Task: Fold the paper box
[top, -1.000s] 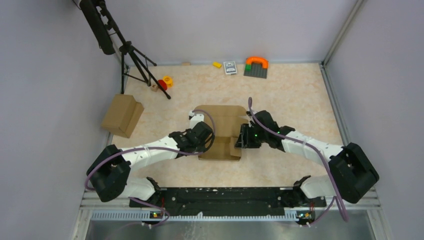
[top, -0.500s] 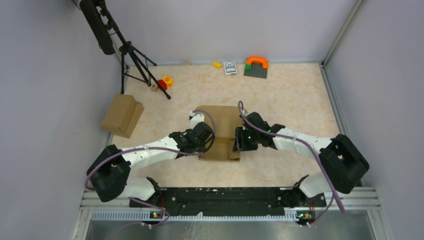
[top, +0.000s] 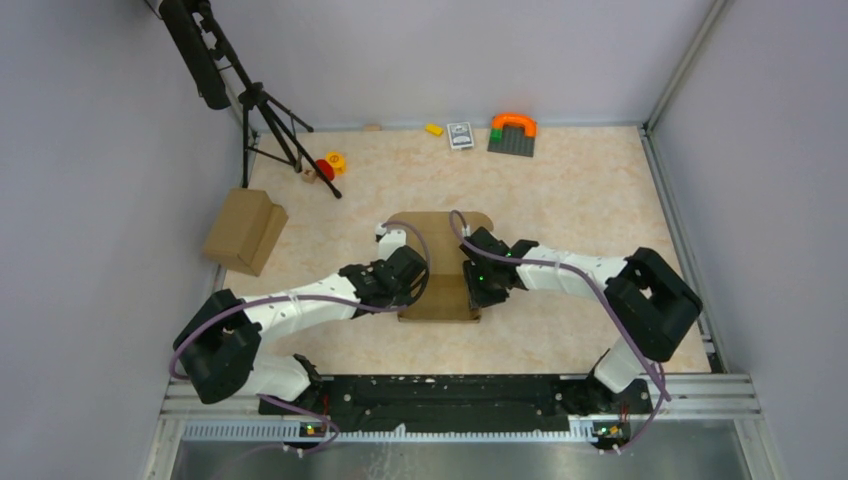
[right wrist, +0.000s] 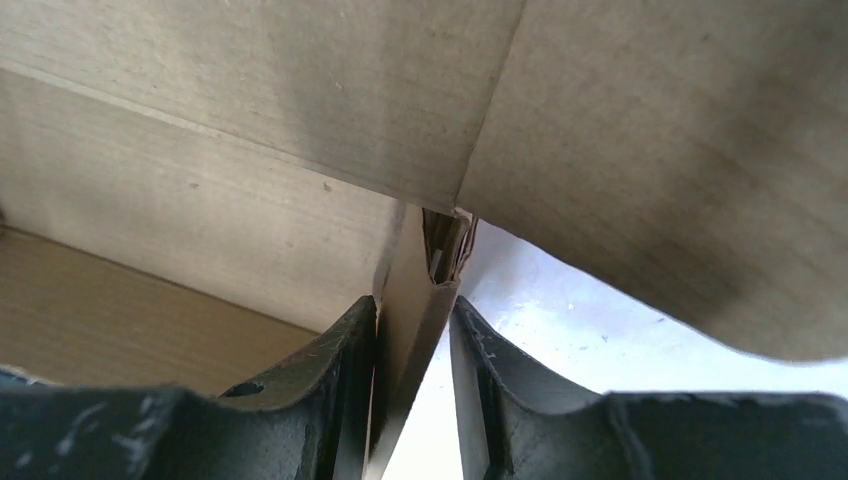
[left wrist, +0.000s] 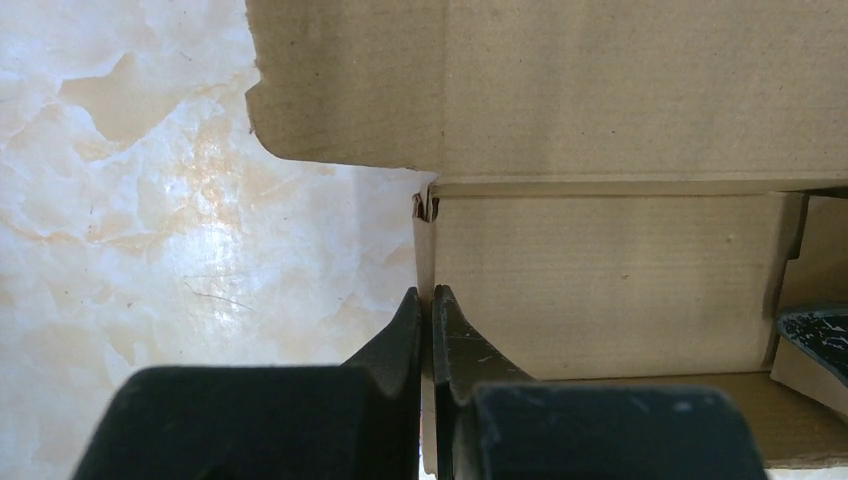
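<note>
At my left I see a bulky brown carton point(top: 245, 232) by a black tripod point(top: 266, 112); farther off, a yellow block point(top: 434, 129) and an orange arch point(top: 514, 122).

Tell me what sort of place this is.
Probably a robot lab test cell: left arm and right arm bolted at a walled tabletop's near edge, a tripod in the far corner, toy blocks along the back, a paper box mid-table.
</note>
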Controlling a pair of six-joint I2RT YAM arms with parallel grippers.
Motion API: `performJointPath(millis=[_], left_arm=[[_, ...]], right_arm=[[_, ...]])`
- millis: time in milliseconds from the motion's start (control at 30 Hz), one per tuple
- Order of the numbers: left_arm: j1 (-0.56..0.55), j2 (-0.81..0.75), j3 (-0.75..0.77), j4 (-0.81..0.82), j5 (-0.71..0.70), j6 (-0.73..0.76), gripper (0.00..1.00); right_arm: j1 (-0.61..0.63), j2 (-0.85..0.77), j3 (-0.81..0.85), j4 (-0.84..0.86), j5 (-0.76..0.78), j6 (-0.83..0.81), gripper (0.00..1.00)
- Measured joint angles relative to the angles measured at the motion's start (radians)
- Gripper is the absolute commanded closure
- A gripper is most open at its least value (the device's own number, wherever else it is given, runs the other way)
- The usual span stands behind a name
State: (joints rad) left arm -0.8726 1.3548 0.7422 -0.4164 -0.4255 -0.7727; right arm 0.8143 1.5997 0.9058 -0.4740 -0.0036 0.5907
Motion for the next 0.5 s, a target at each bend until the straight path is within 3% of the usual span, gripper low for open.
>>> performJointPath(millis=[200,367,433,500], left_arm=[[-0.007,0.000,0.000,-0.005,-0.010,-0.019,1.00],[-0.013,0.000,0.000,-0.013,-0.010,-0.032,1.00],[-0.013,0.001,0.000,-0.011,-0.010,-0.036,1.00],[-0.014,0.004,0.000,-0.010,-0.012,-0.036,1.00]], right_arm=[[0.047,0.070,0.079,-0.090,0.132,0.013,1.00],[0.070,0.094,0.120,-0.121,0.226,0.024,1.00],[0.075,0.099,0.125,-0.129,0.242,0.027,0.80],[0.079,0.100,0.125,-0.133,0.246,0.027,0.67]])
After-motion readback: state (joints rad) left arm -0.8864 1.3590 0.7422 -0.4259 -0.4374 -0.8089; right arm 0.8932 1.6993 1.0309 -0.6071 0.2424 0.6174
